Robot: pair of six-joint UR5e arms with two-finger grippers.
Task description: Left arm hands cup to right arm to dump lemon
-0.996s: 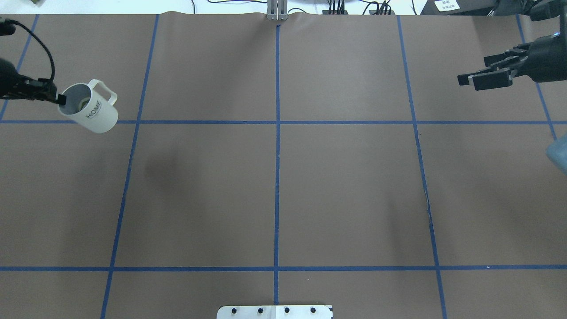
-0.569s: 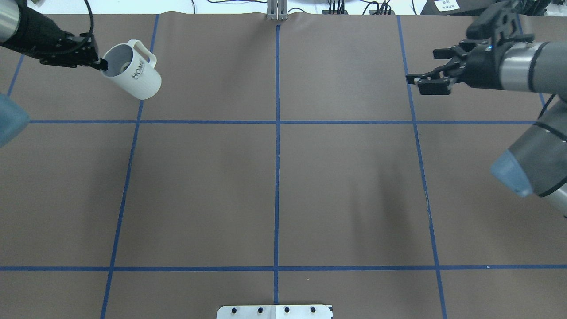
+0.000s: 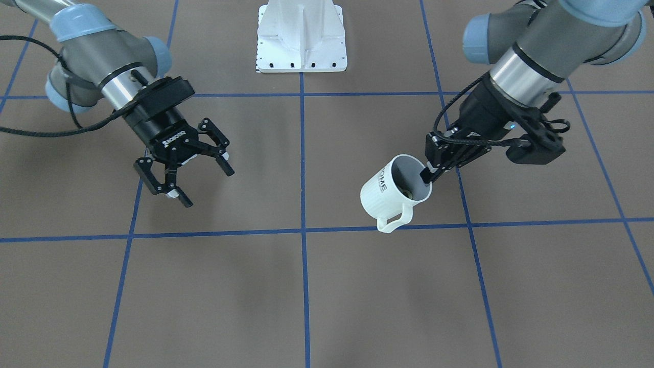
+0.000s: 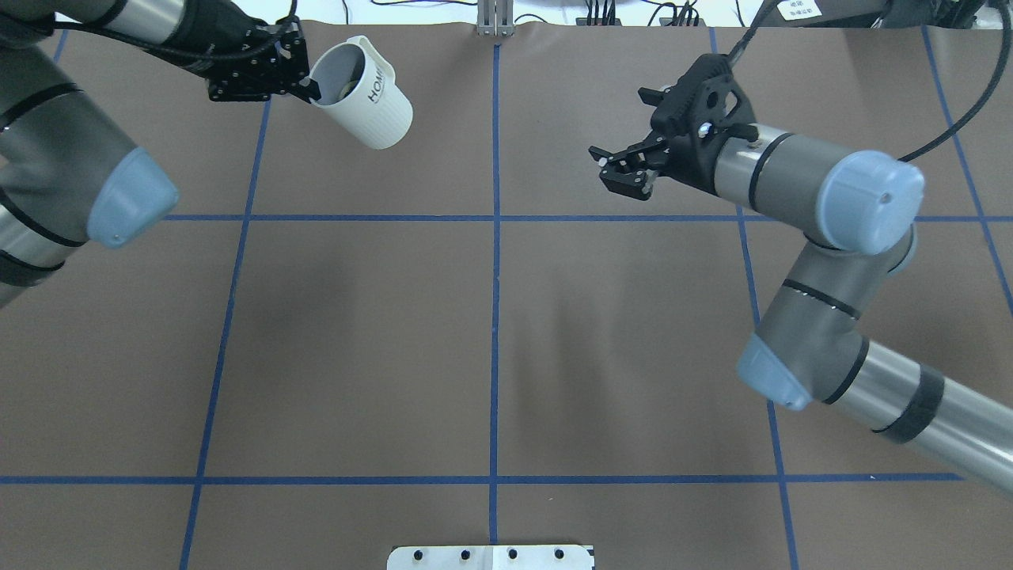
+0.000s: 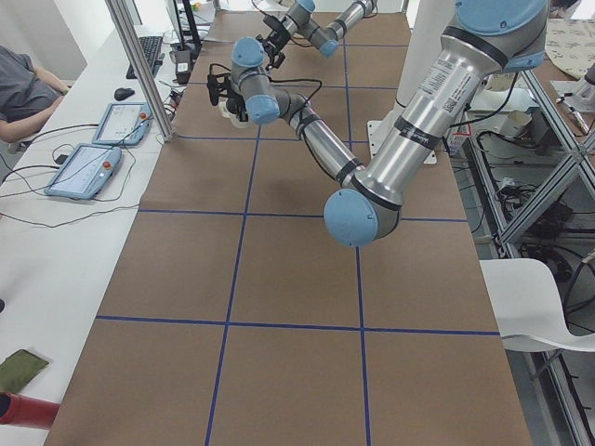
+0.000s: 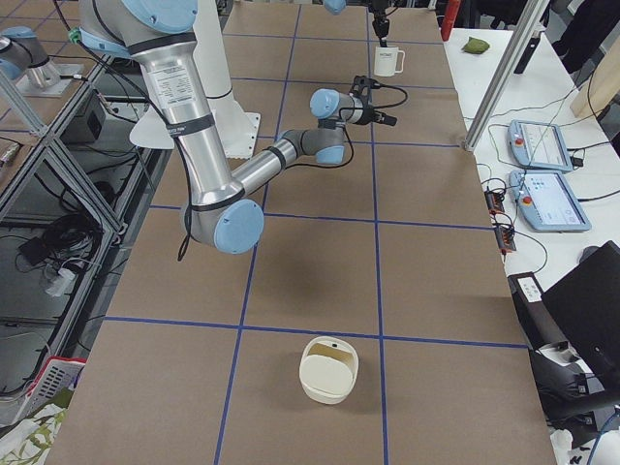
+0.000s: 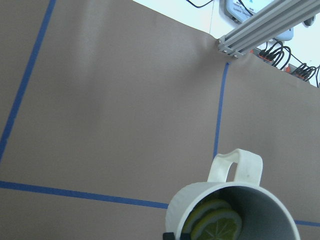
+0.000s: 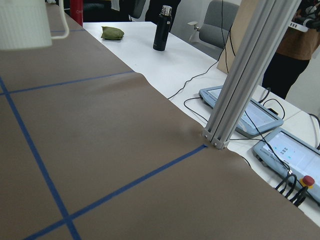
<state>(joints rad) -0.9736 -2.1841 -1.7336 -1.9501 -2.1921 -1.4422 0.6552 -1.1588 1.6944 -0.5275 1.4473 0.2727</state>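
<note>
— What sits closest to the robot?

— The white metal base plate (image 4: pixel 491 556), at 6 o'clock on the brown paper-covered surface (image 4: pixel 356 332) with its blue tape grid.

— And further out?

— The black two-finger right hand (image 4: pixel 621 170), toward 1 o'clock. Its fingers are spread wide with nothing between them, and they aim toward 9 o'clock.

— Where's the mug?

— Farthest out, near 11 o'clock, by the far edge of the surface. The white smooth ceramic mug (image 4: pixel 372 111) with black "HOME" lettering hangs tilted, clear of the surface. Its mouth faces 10 o'clock and its handle is on the far side, toward 12.

— What holds it?

— The black left hand (image 4: pixel 305 89), pinching the rim. One finger is inside the grey interior and the other is outside the wall.

— And the lemon?

— The yellow-green lemon slices (image 7: pixel 215 222) lie inside the mug.

— How near are the two hands?

— Well apart. The middle blue tape line (image 4: pixel 495 158) runs between the mug and the right hand.
</note>
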